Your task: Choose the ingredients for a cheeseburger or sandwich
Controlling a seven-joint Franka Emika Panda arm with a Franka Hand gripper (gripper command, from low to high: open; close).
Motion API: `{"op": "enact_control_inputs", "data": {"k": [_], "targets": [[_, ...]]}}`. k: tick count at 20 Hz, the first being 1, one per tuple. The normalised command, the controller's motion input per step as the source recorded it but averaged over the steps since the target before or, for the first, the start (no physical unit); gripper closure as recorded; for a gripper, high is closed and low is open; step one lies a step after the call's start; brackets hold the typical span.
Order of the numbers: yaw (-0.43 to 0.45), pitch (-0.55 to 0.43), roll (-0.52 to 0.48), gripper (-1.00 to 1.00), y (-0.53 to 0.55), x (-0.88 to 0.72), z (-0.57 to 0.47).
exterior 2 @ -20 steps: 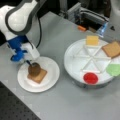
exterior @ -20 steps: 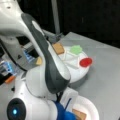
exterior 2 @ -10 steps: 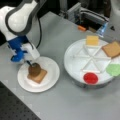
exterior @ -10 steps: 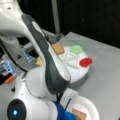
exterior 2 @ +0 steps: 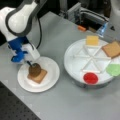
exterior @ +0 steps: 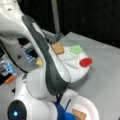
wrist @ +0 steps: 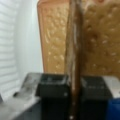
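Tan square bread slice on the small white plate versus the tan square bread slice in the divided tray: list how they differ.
The tan square bread slice on the small white plate lies under the round dark-brown patty, gripped on edge by the gripper; the tan square bread slice in the divided white tray lies bare. The first rests on a plain plate, the second on the tray's outer edge. Both are tan, square and flat.

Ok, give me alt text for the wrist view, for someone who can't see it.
Close up, the gripper holds a thin dark-brown patty edge-on, running up the middle of the frame. Behind it lies a tan bread slice on a white plate.
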Motion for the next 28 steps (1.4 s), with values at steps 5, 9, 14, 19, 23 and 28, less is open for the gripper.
{"op": "enact_control_inputs", "data": {"k": [5,9,14,19,23,28], "targets": [[0.224,0.044,0.006,1.0,-0.17,0.27,-0.03],[0.219,0.045,0.002,-1.0,-0.15,0.27,-0.03],[0.218,0.047,-0.009,-1.0,-0.13,0.29,-0.02],[0.22,0.049,-0.031,-1.0,-0.16,0.31,0.01],[0.227,0.06,-0.059,-1.0,-0.18,0.33,0.04],[0.233,0.077,-0.039,-1.0,-0.15,0.34,0.06]]}}
